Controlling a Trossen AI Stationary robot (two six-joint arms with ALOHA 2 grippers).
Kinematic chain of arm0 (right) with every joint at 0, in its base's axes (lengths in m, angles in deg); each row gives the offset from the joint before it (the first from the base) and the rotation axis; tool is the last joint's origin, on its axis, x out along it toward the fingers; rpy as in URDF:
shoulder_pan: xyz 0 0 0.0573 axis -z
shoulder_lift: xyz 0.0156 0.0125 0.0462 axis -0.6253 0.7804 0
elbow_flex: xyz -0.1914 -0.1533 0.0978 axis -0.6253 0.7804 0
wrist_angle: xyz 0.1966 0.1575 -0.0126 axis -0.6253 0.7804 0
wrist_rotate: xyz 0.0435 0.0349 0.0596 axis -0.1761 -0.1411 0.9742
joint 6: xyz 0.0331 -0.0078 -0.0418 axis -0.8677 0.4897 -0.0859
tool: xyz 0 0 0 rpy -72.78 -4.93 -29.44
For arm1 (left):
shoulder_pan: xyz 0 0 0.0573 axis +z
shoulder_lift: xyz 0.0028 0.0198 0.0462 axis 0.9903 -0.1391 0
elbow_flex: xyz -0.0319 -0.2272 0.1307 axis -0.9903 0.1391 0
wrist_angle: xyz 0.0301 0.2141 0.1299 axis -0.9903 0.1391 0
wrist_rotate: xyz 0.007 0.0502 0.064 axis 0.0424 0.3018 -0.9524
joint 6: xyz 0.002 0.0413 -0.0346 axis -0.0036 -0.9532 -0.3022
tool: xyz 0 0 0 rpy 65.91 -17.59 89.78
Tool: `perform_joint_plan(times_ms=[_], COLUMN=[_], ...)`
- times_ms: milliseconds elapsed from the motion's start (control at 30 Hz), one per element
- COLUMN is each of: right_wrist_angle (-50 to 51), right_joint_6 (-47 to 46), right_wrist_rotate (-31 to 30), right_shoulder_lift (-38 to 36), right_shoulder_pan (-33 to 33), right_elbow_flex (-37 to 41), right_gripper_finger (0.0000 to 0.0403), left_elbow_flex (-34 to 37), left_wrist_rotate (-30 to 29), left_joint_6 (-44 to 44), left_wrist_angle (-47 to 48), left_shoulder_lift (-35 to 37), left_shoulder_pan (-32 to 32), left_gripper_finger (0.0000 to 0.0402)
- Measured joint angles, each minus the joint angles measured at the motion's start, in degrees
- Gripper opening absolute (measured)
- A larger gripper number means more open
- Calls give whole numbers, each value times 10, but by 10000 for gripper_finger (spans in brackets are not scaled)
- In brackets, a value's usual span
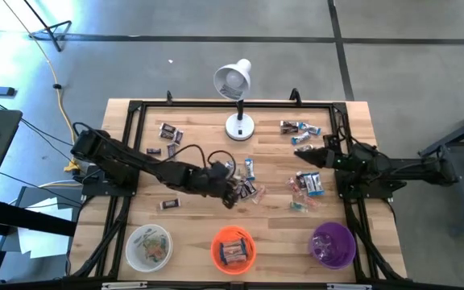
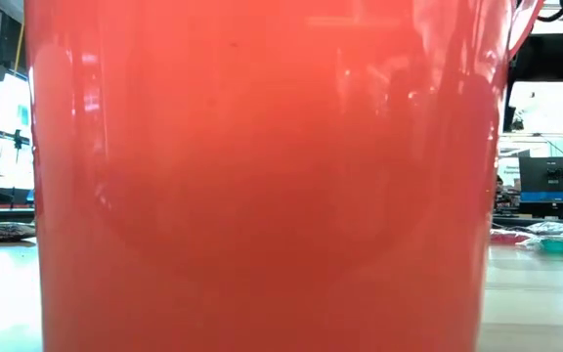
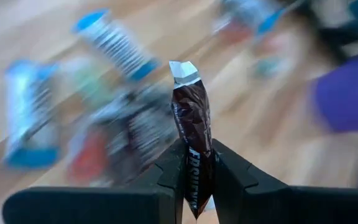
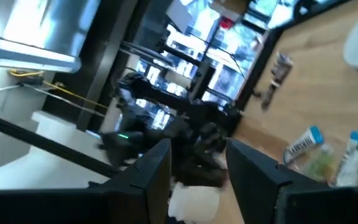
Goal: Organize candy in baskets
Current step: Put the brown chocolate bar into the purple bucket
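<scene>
One wrist view shows left end effector (image 3: 197, 180) pinching brown candy (image 3: 191, 118).

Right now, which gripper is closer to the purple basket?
Right. The right gripper sits behind the purple basket, over the table's right half; the left gripper is mid-table, farther off.

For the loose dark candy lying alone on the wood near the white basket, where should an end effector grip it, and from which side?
The dark candy lies flat and apart from the rest, its long side running left to right in the overhead view. Probably best to come straight down from above and pinch across its narrow middle. The white basket sits nearer the table's front edge, clear of that approach.
</scene>
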Motion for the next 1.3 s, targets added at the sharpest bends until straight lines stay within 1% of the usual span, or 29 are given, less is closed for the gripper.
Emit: perform_joint_plan(times_ms=[100,233,433,533,633,767,867,1100,1300], right_wrist_angle=[3,0,4,27,62,92,95,86,48], right_joint_6=[-11,1,100,155,197,237,261,289,290], right_wrist_rotate=[14,17,-4,-21,-22,-22,-22,-23,-18], right_shoulder_lift=[25,73,171,219,266,322,357,420,447], right_shoulder_pan=[-1,-23,-78,-97,-106,-109,-108,-88,-73], right_elbow_flex=[-7,-36,-140,-203,-261,-321,-349,-383,-391], right_gripper_finger=[141,133,120,115,112,112,112,112,112], left_elbow_flex=[-35,-75,-119,-124,-124,-125,-125,-125,-125], left_wrist_rotate=[-13,-50,-79,-112,-140,-142,-144,-145,-146], left_joint_6=[-49,-119,-183,-207,-213,-213,-213,-213,-222], left_wrist_angle=[-39,-78,-125,-141,-162,-178,-179,-196,-196], left_shoulder_lift=[1,1,1,2,2,2,2,2,2], left_shoulder_pan=[0,0,2,2,4,11,16,17,17], left_gripper_finger=[51,51,51,51,51,51,51,51,51])
